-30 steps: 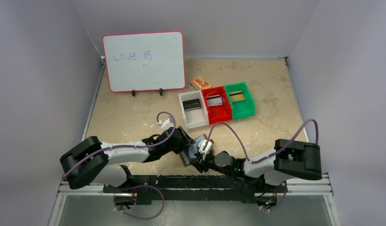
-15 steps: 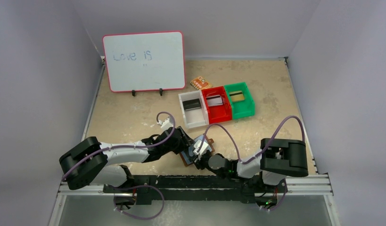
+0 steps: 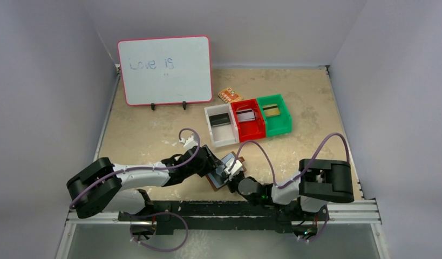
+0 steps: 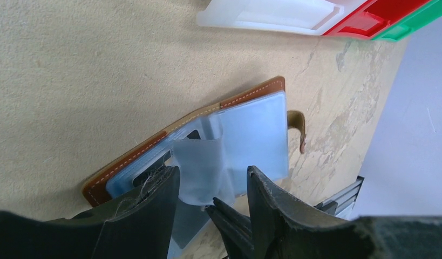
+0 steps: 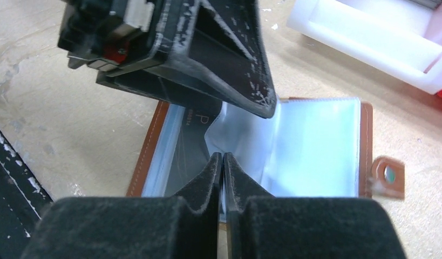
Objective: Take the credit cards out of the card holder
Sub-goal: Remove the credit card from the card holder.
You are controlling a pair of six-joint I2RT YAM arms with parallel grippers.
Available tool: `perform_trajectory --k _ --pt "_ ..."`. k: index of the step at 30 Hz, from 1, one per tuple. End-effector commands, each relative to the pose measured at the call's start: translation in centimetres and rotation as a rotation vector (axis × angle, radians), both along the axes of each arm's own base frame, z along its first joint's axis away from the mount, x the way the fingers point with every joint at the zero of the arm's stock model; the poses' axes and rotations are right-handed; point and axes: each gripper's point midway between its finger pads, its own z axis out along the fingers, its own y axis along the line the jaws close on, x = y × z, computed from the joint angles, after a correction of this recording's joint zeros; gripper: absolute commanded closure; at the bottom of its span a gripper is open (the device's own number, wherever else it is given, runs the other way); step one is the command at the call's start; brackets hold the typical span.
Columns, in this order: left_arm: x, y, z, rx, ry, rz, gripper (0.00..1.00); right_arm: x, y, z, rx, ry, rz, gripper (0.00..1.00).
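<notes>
Lying open on the desk, the card holder was pinned by the left claw, held apart. With the right claw closed at a clear pocket, plastic alone might be pinched and the dark card left inside.

We see soft, even light from above and faint shadows; the top view is sharp, the right wrist's near fingers blur.
</notes>
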Motion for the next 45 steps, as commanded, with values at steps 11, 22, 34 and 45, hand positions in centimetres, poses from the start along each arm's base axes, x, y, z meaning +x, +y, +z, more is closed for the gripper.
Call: perform_trajectory --k 11,22,34,45 --pt "0.7 0.1 2.0 -0.012 -0.052 0.021 0.46 -0.5 0.1 2.5 0.211 0.125 -0.071 1.0" --pt "2.3 2.5 8.7 -0.011 -0.222 0.097 0.3 0.6 -2.3 2.7 0.406 0.313 -0.338 1.0" --pt "1.5 -0.2 7.6 -0.06 -0.192 -0.014 0.39 1.6 -6.6 0.2 0.536 0.523 -0.669 1.0" --pt "0.7 -2.0 6.9 -0.057 -0.175 -0.124 0.46 3.7 -7.0 2.6 0.629 0.543 -0.737 1.0"
